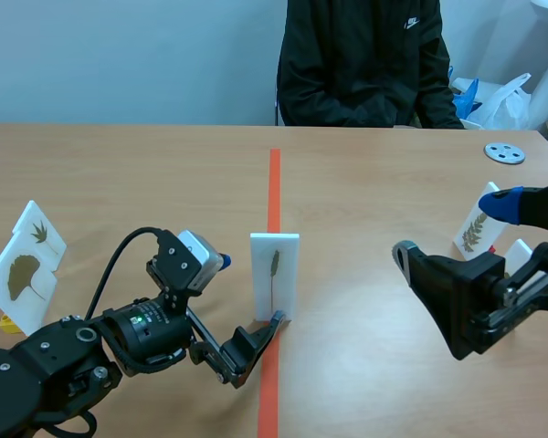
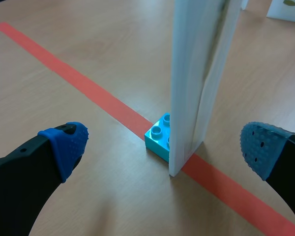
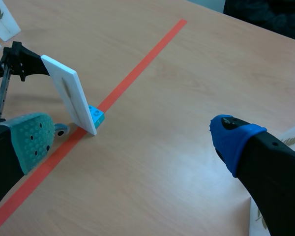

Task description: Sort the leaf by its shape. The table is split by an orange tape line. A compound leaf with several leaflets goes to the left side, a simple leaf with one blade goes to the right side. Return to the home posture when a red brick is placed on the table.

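Nearest, the left claw (image 1: 254, 349) sits low on the desk (image 1: 146, 173) with its fingers spread wide, not closed on anything. A white card (image 1: 275, 274) stands just ahead, in the gap between them. The card is upright, right on the orange tape line (image 1: 274, 182), with a small turquoise brick (image 2: 158, 135) at its foot. It bears a thin leaf (image 1: 275, 263) (one narrow blade, as far as I can tell, so bound for the right side).

Over on the right, the right claw (image 3: 133, 137) hangs open and empty. Other cards (image 1: 23, 265) lean near the desk's left edge, and a person (image 1: 361, 64) sits across.

The danger is tipping. The card is tall and thin, so one finger landing first could knock it flat. Misreading the faint leaf would send it to the wrong side.
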Robot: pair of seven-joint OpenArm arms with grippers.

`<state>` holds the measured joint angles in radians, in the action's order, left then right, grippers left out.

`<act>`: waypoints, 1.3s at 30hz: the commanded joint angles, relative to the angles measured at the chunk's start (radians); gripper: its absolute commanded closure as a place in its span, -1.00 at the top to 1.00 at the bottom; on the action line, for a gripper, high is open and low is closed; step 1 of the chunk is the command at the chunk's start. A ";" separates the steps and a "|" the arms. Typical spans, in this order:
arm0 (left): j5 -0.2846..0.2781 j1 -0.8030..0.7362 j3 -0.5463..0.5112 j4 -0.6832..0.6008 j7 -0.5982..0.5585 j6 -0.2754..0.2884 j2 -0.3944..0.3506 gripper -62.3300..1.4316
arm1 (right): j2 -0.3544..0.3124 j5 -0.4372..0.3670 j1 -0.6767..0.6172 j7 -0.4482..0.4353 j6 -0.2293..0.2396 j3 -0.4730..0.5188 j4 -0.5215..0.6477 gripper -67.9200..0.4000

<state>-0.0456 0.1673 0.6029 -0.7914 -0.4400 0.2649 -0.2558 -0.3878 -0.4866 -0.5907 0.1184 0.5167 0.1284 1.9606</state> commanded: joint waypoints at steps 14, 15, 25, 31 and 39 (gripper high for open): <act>-0.018 0.041 0.103 -0.012 -0.035 -0.017 0.014 0.78 | 0.000 -0.011 0.012 -0.011 -0.001 0.002 0.002 1.00; -0.018 0.042 0.106 -0.012 -0.035 -0.017 0.014 0.71 | 0.000 -0.011 0.012 -0.011 -0.001 0.002 0.002 1.00; -0.081 0.047 0.115 -0.012 -0.043 -0.020 0.015 0.13 | 0.000 -0.011 0.012 -0.011 -0.001 0.002 0.002 1.00; -0.108 0.046 0.115 -0.012 -0.041 -0.024 0.024 -0.18 | 0.000 -0.011 0.012 -0.008 -0.001 0.002 0.002 1.00; -0.108 0.046 0.115 -0.012 -0.042 -0.025 0.028 -0.58 | 0.000 -0.011 0.012 -0.008 -0.001 0.002 0.002 1.00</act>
<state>-0.1471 0.1997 0.7155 -0.7822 -0.4683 0.2386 -0.2348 -0.3878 -0.4866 -0.5907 0.1215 0.5167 0.1284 1.9606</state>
